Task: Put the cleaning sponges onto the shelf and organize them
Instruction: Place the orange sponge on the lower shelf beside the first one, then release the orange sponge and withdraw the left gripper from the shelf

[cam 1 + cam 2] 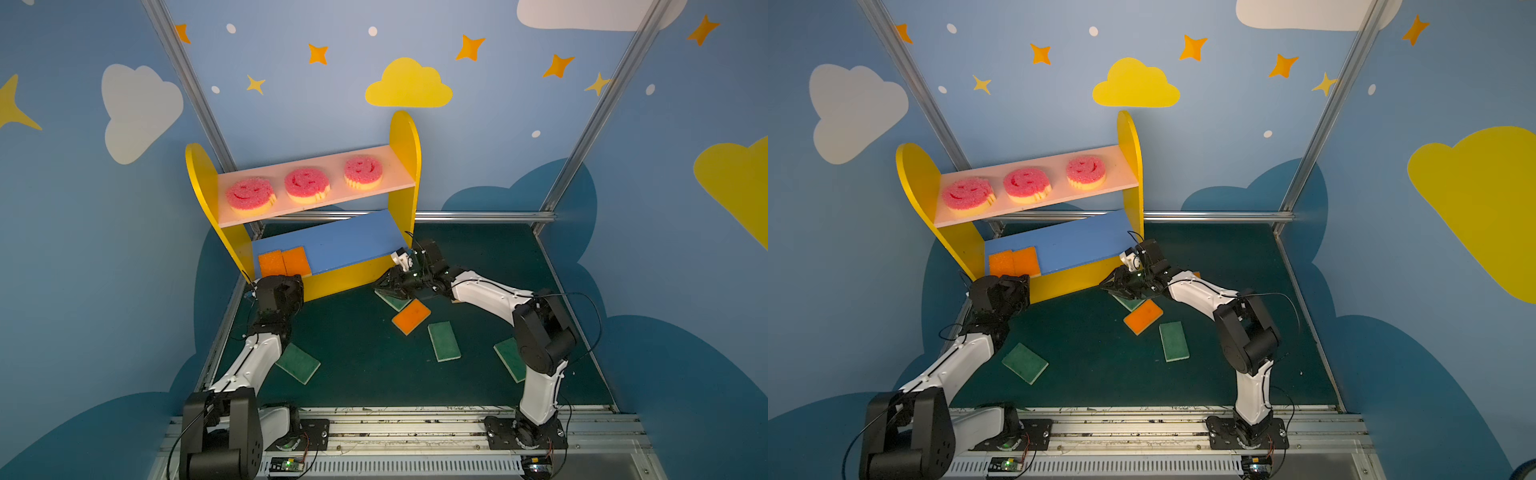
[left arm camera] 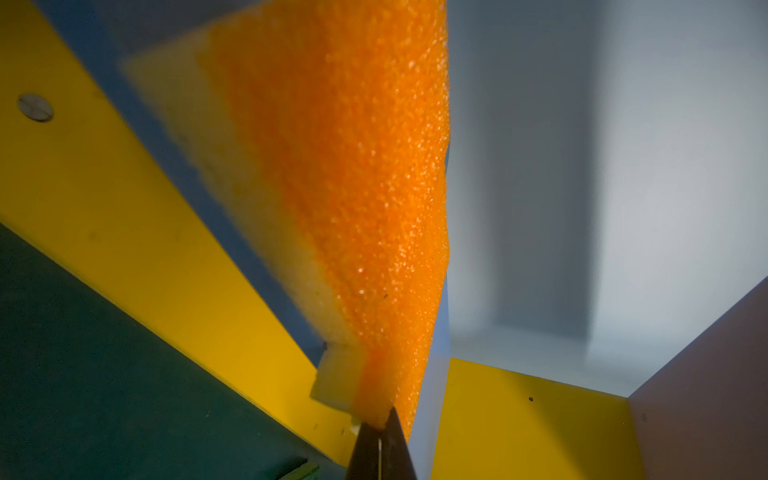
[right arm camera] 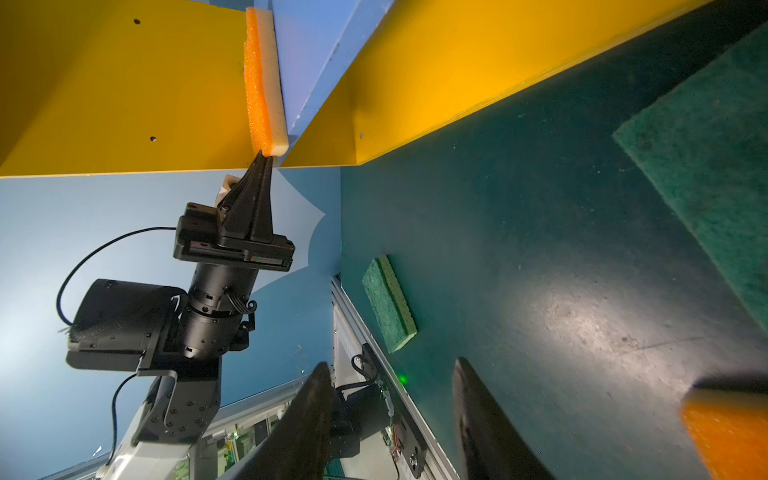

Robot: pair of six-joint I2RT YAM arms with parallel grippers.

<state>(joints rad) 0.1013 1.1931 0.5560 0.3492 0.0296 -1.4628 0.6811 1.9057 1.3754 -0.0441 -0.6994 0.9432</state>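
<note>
Sponges are distributed between shelf and mat. Three pink smiley sponges (image 1: 306, 183) sit in a row, apart from one another, on the pink upper board (image 1: 395, 160) of the shelf (image 1: 405, 137). Two orange sponges (image 1: 270, 262) lie side by side, touching, at the left end of the blue lower board (image 1: 353, 245).

The left gripper (image 3: 265, 158) is clamped on the near corner of one of these, the held orange sponge (image 2: 332, 187). Which of the pair it is cannot be told.

On the green mat (image 1: 365, 374) in front of the shelf lie two loose orange sponges (image 1: 411, 316) and four green sponges (image 1: 444, 340), one of them partly hidden behind the right arm. The right gripper (image 1: 380, 287) hangs low over the farthest green sponge (image 1: 395, 301), which touches one of the loose orange sponges. Its jaws stand apart with nothing between them.
</note>
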